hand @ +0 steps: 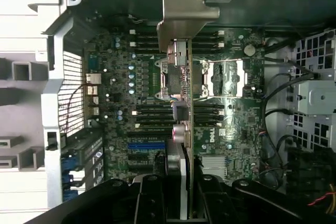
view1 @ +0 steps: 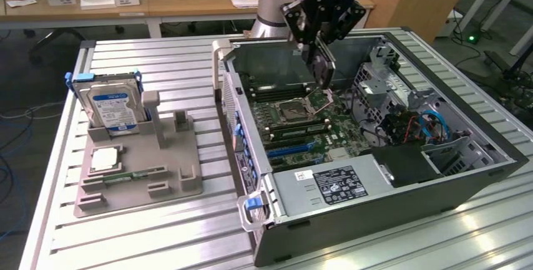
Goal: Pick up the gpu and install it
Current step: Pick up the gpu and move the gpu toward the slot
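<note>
Exterior view: slatted table, wooden desk, gpu aloft

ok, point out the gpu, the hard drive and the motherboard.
gpu (hand: pixel 181 14): wrist view, on its pale metal bracket.
hard drive (view1: pixel 114 109): exterior view, on its blue label.
motherboard (view1: pixel 337 139): exterior view, on a bare green patch of the board.

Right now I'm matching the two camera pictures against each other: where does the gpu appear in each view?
Exterior view: the gpu hangs upright from the gripper, above the motherboard in the open case.
Wrist view: the gpu runs edge-on through the picture's middle, clamped between the fingers, its pale bracket at the far end.
Shared landmark: the blue slot on the motherboard.
</note>
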{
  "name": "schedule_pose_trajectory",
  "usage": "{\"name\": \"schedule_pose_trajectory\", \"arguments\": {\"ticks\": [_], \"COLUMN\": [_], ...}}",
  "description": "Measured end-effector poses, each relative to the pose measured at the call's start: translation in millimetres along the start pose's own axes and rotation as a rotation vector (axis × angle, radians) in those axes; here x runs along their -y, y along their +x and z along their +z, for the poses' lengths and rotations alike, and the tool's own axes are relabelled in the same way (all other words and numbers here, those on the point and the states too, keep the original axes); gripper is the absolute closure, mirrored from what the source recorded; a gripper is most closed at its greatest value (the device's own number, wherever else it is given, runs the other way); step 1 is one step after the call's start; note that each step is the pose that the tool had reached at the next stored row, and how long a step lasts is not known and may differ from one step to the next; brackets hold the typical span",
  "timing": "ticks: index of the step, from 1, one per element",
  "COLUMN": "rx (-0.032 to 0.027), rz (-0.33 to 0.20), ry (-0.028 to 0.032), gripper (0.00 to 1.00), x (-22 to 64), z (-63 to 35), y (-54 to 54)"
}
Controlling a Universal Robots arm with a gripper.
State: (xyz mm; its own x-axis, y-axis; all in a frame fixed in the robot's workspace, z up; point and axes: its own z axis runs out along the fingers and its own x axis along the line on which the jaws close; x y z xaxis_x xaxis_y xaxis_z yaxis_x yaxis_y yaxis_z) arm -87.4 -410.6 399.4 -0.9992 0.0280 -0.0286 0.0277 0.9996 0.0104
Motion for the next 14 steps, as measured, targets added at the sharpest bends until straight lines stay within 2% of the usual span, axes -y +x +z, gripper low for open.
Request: {"name": "schedule_pose_trajectory", "arguments": {"ticks": [14], "rx": [0.0000], "rz": [-0.003], "ry": [-0.0001], "gripper": [0.72], "x": [-1.4], "z": [2.4], "y": [-47.8]}}
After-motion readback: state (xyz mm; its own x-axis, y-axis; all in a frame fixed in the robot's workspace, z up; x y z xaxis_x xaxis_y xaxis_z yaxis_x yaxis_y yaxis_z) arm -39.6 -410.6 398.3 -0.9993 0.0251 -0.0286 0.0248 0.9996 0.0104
